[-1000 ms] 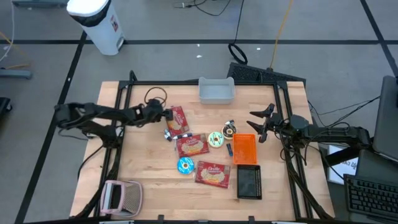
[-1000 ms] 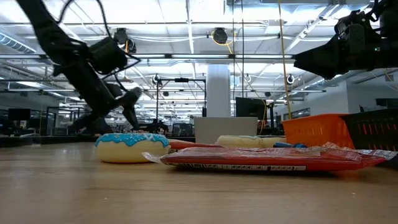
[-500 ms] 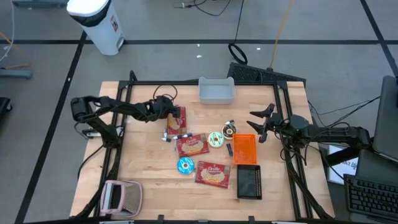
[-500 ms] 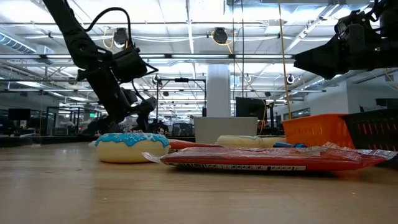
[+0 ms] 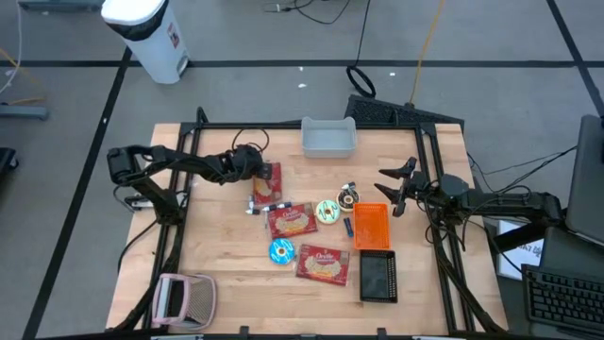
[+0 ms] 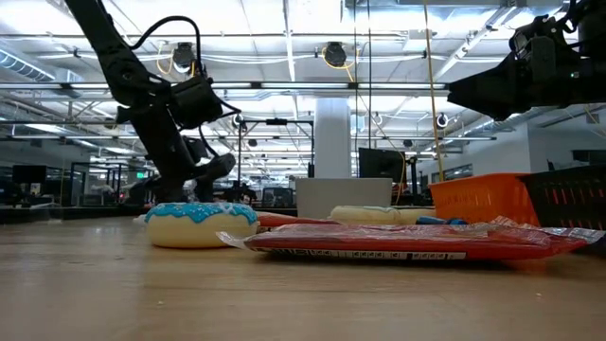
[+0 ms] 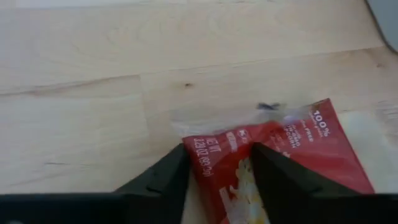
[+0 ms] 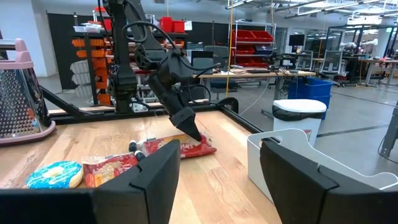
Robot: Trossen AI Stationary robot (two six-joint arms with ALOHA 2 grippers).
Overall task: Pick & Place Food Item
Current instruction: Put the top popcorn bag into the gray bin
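The wooden table [image 5: 217, 255] carries a scatter of food packets and containers. A grey bin [image 5: 328, 138] sits at its far edge, an orange basket [image 5: 370, 226] and a black basket [image 5: 377, 277] toward the right side. The left gripper [image 5: 261, 174] is down at the table over a red snack packet [image 7: 280, 162] lying flat near the far left of the cluster; in the left wrist view the packet's left edge lies at the left finger and the packet runs under and past the right one, the jaws closing on it, not yet clenched. The right gripper [image 5: 385, 193] hovers beside the orange basket, jaws apart, holding nothing. A blue-iced doughnut [image 5: 281, 250] lies nearer the front.
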